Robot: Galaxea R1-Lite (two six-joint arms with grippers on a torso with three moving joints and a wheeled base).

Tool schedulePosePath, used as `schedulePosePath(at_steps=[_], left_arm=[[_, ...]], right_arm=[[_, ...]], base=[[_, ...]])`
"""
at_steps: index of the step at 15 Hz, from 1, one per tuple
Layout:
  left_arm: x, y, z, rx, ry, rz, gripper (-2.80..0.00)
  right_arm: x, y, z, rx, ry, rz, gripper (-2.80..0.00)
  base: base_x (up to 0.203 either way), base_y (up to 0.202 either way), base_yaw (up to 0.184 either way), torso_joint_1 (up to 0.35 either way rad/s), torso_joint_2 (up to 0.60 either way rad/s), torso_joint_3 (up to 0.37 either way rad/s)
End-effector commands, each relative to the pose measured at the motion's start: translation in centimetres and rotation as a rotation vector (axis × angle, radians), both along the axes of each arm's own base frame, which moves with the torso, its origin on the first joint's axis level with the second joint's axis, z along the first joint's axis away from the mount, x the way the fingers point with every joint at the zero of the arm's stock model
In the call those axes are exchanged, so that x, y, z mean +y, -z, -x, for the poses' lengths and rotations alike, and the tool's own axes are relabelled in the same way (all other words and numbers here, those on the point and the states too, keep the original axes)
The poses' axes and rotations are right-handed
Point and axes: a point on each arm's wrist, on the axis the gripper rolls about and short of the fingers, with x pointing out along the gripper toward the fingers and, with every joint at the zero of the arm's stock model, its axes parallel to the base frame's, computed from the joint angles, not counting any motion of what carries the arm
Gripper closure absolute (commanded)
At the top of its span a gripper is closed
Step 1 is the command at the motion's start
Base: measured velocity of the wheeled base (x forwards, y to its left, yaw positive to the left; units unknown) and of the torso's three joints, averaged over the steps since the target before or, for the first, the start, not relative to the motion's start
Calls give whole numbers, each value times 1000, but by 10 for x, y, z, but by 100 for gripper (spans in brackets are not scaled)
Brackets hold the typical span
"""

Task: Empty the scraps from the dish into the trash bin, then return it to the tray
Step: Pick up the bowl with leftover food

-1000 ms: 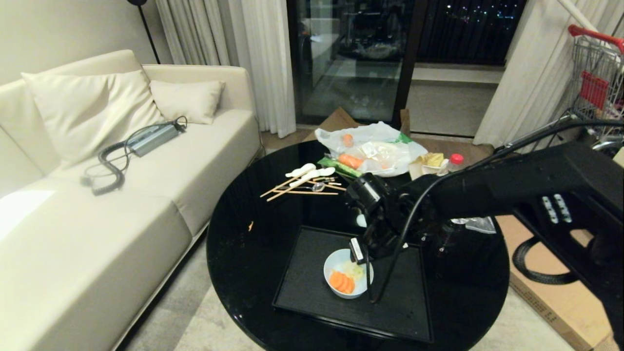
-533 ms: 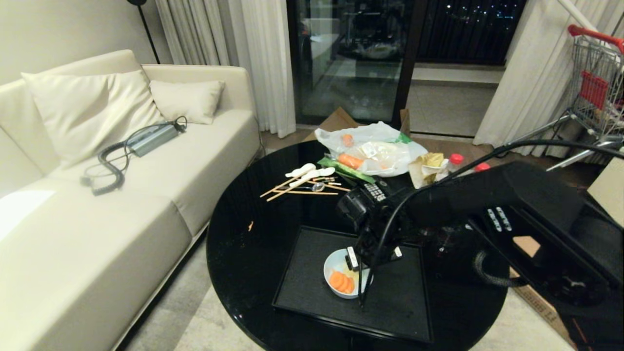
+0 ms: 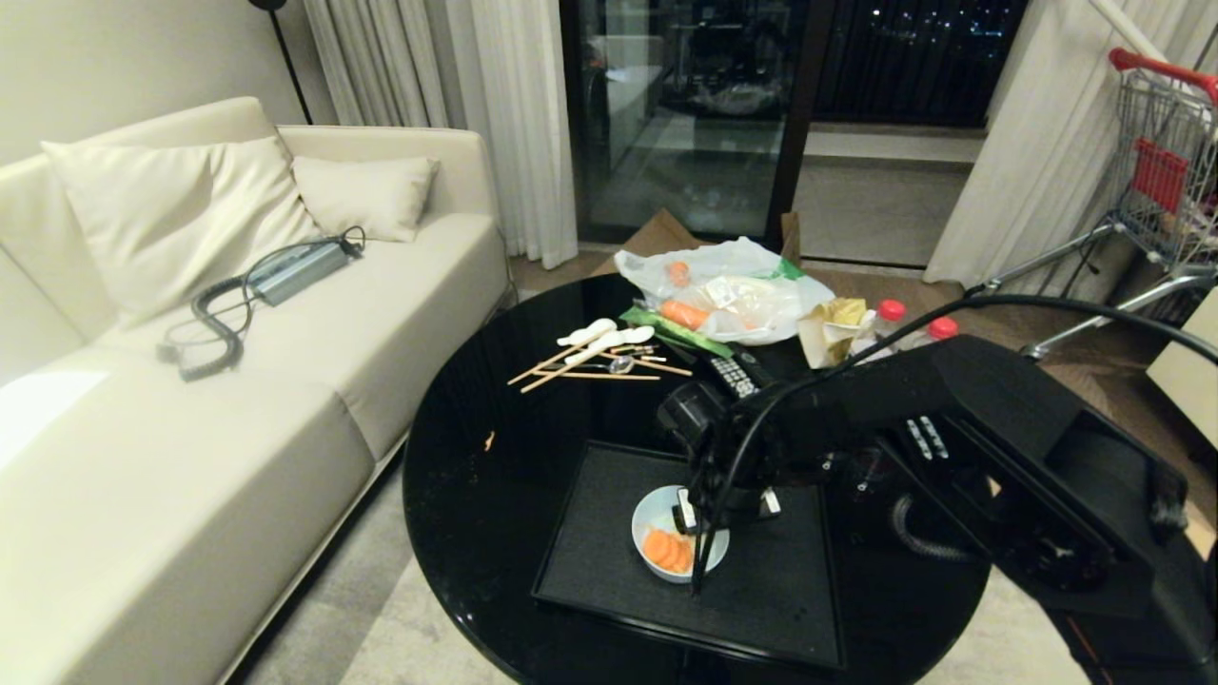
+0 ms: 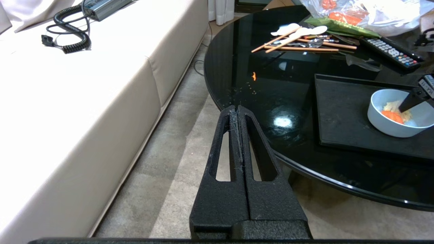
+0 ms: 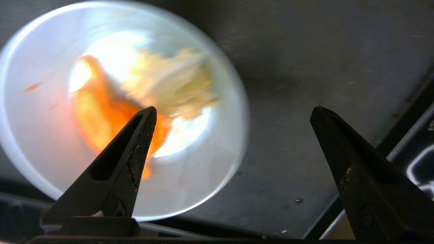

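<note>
The dish (image 3: 649, 519), a small pale bowl, sits on the black tray (image 3: 599, 542) with the scraps (image 3: 669, 550) inside: orange carrot slices and pale bits. My right gripper (image 3: 723, 518) hangs open, pointing down over the bowl's right rim. In the right wrist view the gripper (image 5: 233, 110) has one finger (image 5: 135, 152) above the scraps (image 5: 101, 118) inside the dish (image 5: 40, 135), and the other out over the tray (image 5: 291, 67). Nothing is held. My left gripper (image 4: 236, 107) is parked, shut and empty, by the table's edge. The trash bin is out of view.
On the round black table (image 3: 476, 495) behind the tray lie chopsticks and spoons (image 3: 595, 357), a remote (image 3: 735, 376), a plastic bag with whole carrots (image 3: 733, 295) and red-capped bottles (image 3: 937, 328). A cream sofa (image 3: 238, 381) stands on the left and a shopping cart (image 3: 1166, 152) at the far right.
My right arm has come down, bringing the gripper lower over the bowl's right rim. The bowl has not moved.
</note>
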Motion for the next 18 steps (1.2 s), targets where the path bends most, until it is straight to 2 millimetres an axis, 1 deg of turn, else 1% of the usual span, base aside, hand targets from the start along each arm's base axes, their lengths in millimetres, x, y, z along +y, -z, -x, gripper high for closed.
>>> schedulePosePath(at_steps=[1, 3, 5, 8, 13, 14, 15, 18], left_arm=[[0, 0, 0, -1, 0, 0, 0], [0, 0, 0, -1, 0, 0, 0], [0, 0, 0, -1, 0, 0, 0], [0, 0, 0, -1, 0, 0, 0], [0, 0, 0, -1, 0, 0, 0], [0, 0, 0, -1, 0, 0, 0], [0, 0, 0, -1, 0, 0, 0], [0, 0, 0, -1, 0, 0, 0]], right_arm=[[-7, 0, -5, -1, 23, -1, -280], [-13, -2, -9, -7, 55, -14, -280], [-14, -1, -10, -6, 63, -16, -280], [-13, 7, -11, 4, 66, -13, -280], [-6, 9, -20, -14, 91, -38, -280], [-6, 9, -20, -12, 89, -36, -135], [-6, 10, -20, -11, 90, -34, 0], [-6, 11, -20, -11, 90, -34, 0]], base=[[0, 0, 0, 0, 0, 0], [0, 0, 0, 0, 0, 0], [0, 0, 0, 0, 0, 0], [0, 0, 0, 0, 0, 0], [0, 0, 0, 0, 0, 0], [0, 0, 0, 0, 0, 0], [0, 0, 0, 0, 0, 0], [0, 0, 0, 0, 0, 0]])
